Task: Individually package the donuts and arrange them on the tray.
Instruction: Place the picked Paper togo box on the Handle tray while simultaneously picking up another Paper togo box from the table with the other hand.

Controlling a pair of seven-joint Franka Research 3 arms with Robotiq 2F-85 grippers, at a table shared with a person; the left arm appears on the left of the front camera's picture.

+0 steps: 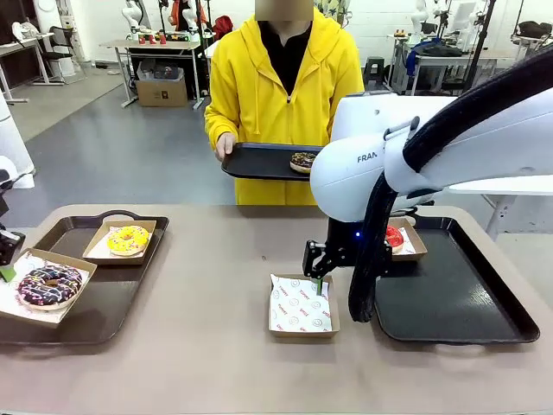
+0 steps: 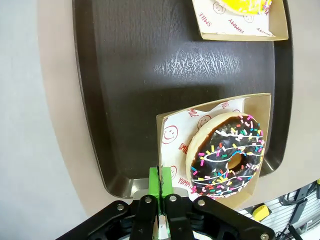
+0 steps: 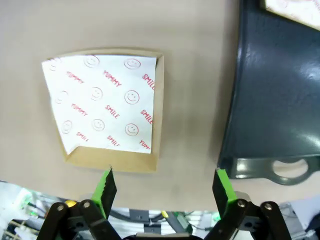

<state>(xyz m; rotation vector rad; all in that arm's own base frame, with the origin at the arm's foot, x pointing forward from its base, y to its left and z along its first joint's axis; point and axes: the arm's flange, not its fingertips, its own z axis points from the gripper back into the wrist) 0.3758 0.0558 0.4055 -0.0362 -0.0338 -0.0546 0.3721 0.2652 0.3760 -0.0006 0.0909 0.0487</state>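
The purple-dark sprinkled donut lies in a paper box at the near end of the left tray. My left gripper is shut on that box's edge. The yellow donut sits boxed farther back on the same tray. Low over the near edge of an empty paper-lined box hangs my right gripper, open and holding nothing. The red donut sits boxed on the right tray. The person holds a black tray with the chocolate donut.
The person in a yellow hoodie stands at the table's far side. My right arm's white body covers much of the right-hand tray's far end. The empty box stands on the tabletop between the two trays.
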